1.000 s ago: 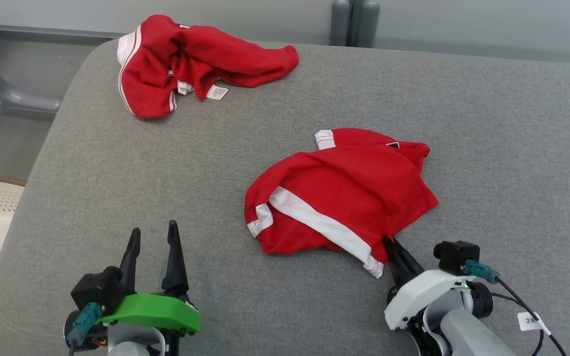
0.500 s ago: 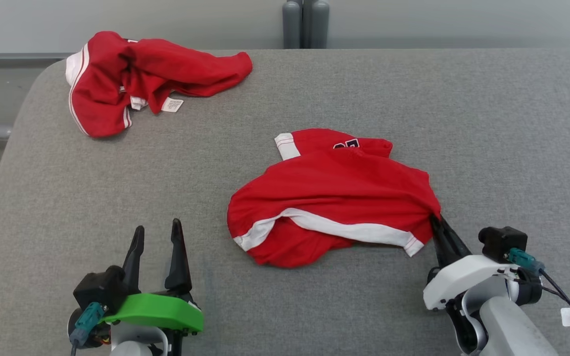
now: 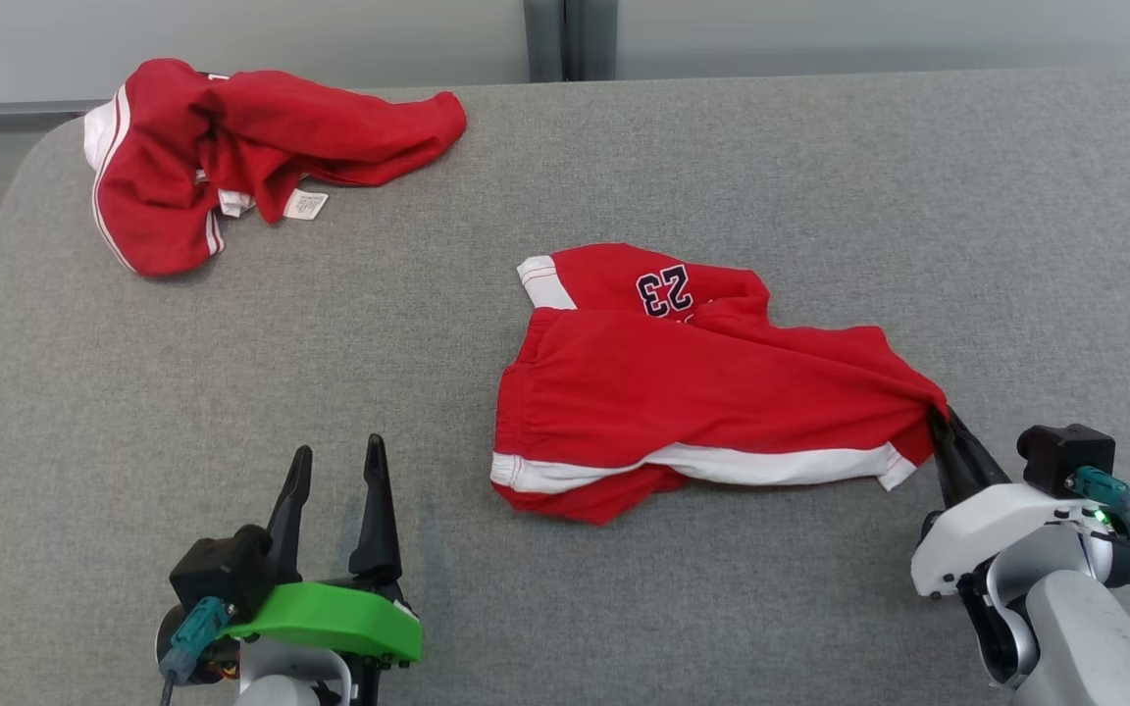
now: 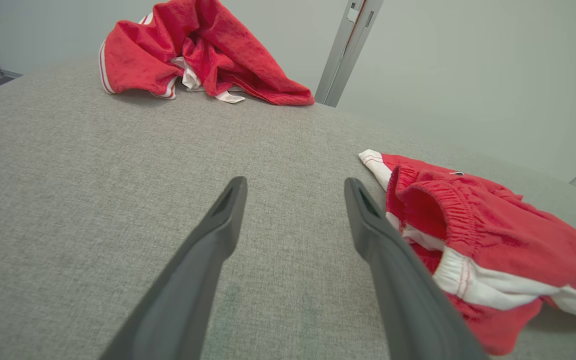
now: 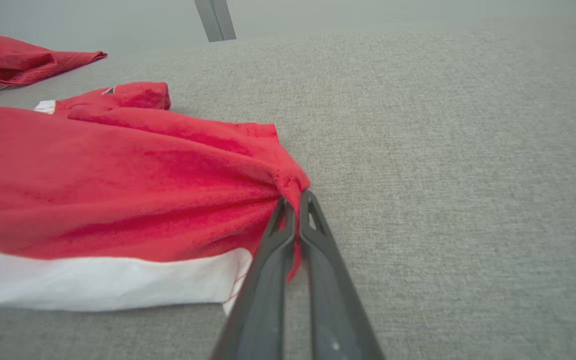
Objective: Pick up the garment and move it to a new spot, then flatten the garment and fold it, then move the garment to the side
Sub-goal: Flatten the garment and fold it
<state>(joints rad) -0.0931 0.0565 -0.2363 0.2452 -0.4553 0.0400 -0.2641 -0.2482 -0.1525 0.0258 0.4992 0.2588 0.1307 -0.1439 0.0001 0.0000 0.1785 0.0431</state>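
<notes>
The red shorts [image 3: 702,392] lie near the middle of the grey worktop [image 3: 820,176], stretched out with their long axis running across in front of the robot, the "23" on the far side and the white stripe along the near edge. The right gripper [image 3: 936,414] has its fingers pressed together on the shorts' right-hand corner; in the right wrist view a pinch of red cloth sits between them, and the fabric draws to a point there.

The left gripper [image 3: 337,449] hangs low over bare worktop with its fingers spread wide and nothing in them. The gathered elastic waistband end of the shorts lies ahead of it and off to its right, near but not touching. That free end is plainly the left arm's to take. I'd judge that flattening turns on this: one end held, the other loose.

A second red garment [image 3: 231,147] sits crumpled at the far left corner, well apart.
</notes>
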